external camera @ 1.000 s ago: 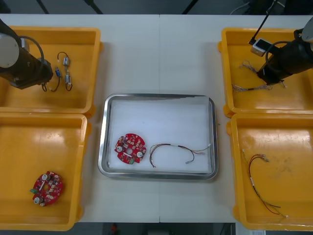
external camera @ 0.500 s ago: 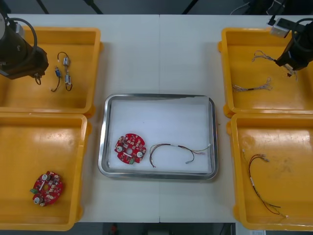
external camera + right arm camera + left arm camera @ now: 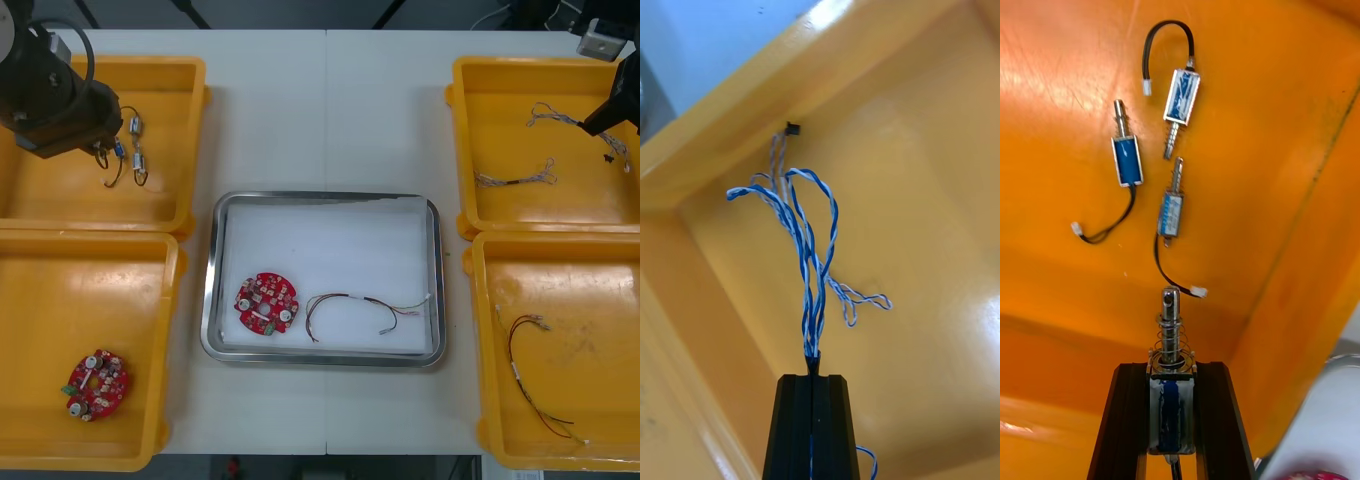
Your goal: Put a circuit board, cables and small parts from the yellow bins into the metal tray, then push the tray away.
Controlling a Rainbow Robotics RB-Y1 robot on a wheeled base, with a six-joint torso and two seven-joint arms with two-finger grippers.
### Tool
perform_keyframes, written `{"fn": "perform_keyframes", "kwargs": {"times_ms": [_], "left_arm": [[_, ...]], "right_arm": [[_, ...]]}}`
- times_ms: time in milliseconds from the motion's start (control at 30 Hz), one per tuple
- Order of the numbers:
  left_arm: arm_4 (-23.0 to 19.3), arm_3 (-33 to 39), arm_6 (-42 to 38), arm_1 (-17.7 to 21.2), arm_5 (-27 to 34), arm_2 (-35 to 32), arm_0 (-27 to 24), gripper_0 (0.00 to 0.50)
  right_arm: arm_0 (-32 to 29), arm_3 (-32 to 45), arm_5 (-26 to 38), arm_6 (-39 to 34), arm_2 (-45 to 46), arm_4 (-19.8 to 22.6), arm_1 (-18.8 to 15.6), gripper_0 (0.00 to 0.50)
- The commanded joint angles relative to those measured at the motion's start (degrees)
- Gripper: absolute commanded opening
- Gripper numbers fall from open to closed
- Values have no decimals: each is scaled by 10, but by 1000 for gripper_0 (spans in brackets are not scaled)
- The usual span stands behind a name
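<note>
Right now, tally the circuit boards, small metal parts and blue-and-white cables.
Red circuit boards: 2
Small metal parts: 4, one in the left gripper
Blue and white cables: 2, one in the right gripper
Total: 8

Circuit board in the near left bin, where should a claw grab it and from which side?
Probably from straight above, pinching across opposite edges of the circuit board: it lies flat, components up, on the floor of the yellow bin, away from its walls, so the round rim is free all round.
</note>
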State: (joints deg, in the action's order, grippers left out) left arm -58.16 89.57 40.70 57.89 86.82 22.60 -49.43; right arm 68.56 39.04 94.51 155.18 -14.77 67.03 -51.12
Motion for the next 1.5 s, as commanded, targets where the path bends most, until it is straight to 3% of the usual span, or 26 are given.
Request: {"fn": "perform_keyframes", "kwargs": {"times_ms": [33,433,633,800,1000,1500], "left_arm": [[-28,53,-77,21,19,-19,3,0],[-3,154,-217,-43,63,-18,25,0],[50,213,-282,-83,70,-13,62,0],[125,245,-331,-122,79,32,72,0],[204,242,-375,-181,92,70,72,0],[332,168,-387,-298,99,145,72,0]], "right_arm": [[21,56,35,-12,22,-3,-29,0],[20,119,77,-132,20,-9,-29,0],[-15,199,76,-204,24,-17,-29,0],[-62,285,77,-271,40,-25,-29,0],[-90,345,78,-329,45,-28,-29,0],[-149,450,71,-425,46,-44,-29,0]]}}
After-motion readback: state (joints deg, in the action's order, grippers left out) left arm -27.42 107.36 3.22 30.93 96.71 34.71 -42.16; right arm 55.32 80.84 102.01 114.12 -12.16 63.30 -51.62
